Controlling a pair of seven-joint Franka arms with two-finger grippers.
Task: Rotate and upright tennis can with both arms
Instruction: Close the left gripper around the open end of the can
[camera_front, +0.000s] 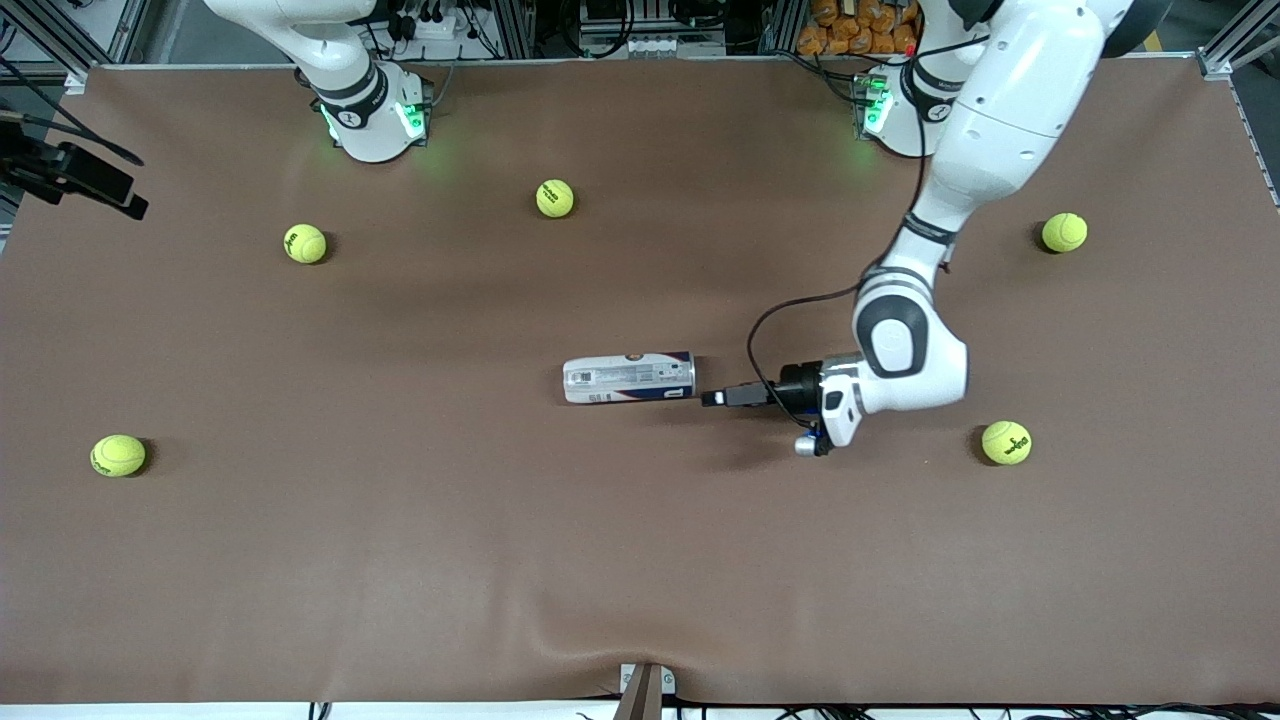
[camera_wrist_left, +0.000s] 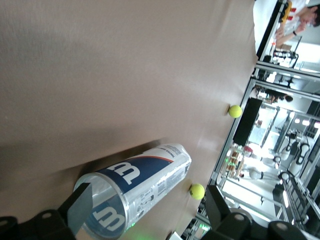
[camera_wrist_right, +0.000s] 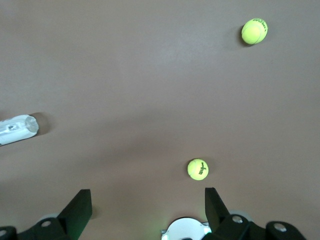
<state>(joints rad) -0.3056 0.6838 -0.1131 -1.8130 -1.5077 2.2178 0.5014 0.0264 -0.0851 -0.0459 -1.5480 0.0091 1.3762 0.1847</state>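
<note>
One tennis can (camera_front: 629, 377) is shown lying flat mid-table; the left gripper (camera_front: 716, 398), fingers spread, is held just beside its rim; the right gripper (camera_wrist_right: 145, 210), fingers spread, is kept waiting above the table.

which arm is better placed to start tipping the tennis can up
Left. The left tool sits low, right at the open end of the lying tennis can, one finger at its rim. The right tool is open, high above the table by its own base, waiting.
</note>
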